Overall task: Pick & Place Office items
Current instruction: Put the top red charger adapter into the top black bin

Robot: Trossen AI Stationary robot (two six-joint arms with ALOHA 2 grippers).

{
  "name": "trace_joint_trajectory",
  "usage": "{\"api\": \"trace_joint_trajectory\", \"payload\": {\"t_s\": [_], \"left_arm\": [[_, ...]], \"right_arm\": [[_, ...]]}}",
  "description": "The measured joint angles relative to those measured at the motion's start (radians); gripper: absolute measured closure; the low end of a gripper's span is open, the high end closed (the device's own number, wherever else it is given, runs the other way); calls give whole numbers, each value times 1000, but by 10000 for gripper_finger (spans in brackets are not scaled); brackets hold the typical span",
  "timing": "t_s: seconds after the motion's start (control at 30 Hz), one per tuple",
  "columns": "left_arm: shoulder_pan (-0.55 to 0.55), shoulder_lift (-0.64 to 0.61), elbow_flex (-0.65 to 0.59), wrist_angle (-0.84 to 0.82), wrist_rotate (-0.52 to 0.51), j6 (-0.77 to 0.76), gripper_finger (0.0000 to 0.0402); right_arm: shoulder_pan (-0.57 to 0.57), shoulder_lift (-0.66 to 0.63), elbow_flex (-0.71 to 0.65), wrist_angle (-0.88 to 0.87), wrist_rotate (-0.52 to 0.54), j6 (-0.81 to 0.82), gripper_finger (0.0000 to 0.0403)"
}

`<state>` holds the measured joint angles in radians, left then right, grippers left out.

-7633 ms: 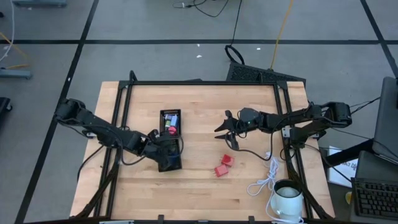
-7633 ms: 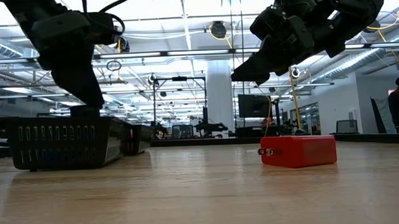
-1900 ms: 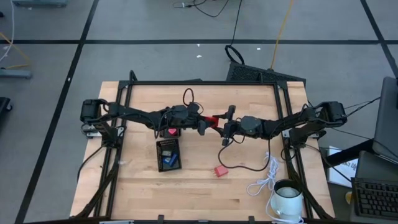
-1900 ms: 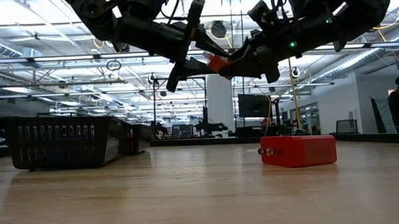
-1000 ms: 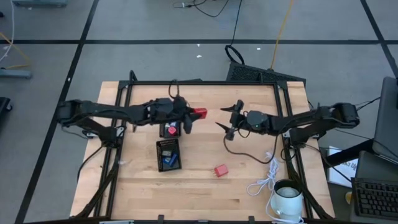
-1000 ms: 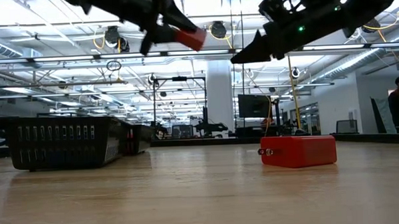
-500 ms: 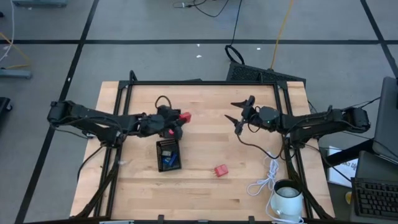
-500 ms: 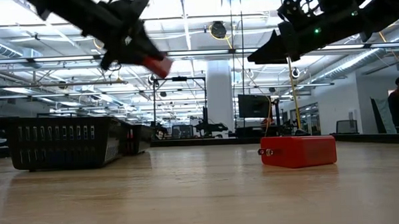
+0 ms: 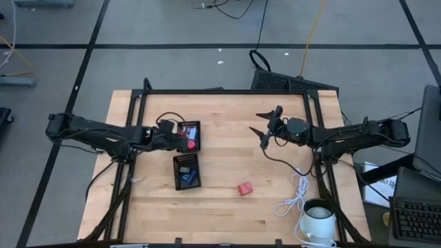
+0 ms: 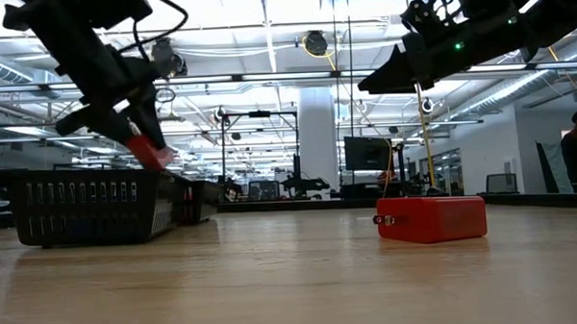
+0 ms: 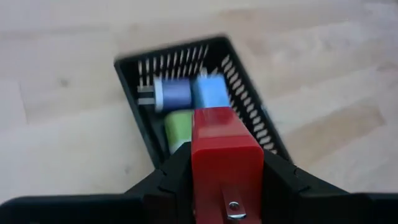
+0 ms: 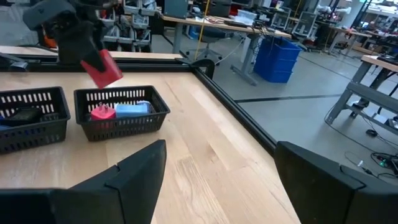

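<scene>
Red block (image 9: 190, 144) clamped in my left gripper (image 9: 185, 142), held over the far black tray (image 9: 198, 125).
From above, a second tray (image 9: 187, 171) sits nearer; another red block (image 9: 244, 188) lies apart. Wrist view: blue (image 11: 212, 93), purple (image 11: 175, 94), green (image 11: 176, 126) pieces inside. My right gripper (image 9: 265, 125) hangs open.

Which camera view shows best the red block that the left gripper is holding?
The left wrist view: the red block fills the centre, clamped in the left gripper above a black basket. The right wrist view shows it far off and the low view from the side. The high view gives only a small red spot.
</scene>
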<state>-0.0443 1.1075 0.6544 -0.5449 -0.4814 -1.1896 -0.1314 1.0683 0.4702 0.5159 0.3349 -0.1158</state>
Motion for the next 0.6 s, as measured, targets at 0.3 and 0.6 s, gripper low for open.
{"api": "trace_joint_trajectory", "payload": {"t_s": [0.3, 0.6], "left_arm": [[16, 73, 0, -7, 119, -27, 271], [69, 140, 0, -5, 175, -16, 270]], "right_arm": [[0, 0, 0, 6, 0, 0, 117], [0, 0, 0, 6, 0, 0, 117]]}}
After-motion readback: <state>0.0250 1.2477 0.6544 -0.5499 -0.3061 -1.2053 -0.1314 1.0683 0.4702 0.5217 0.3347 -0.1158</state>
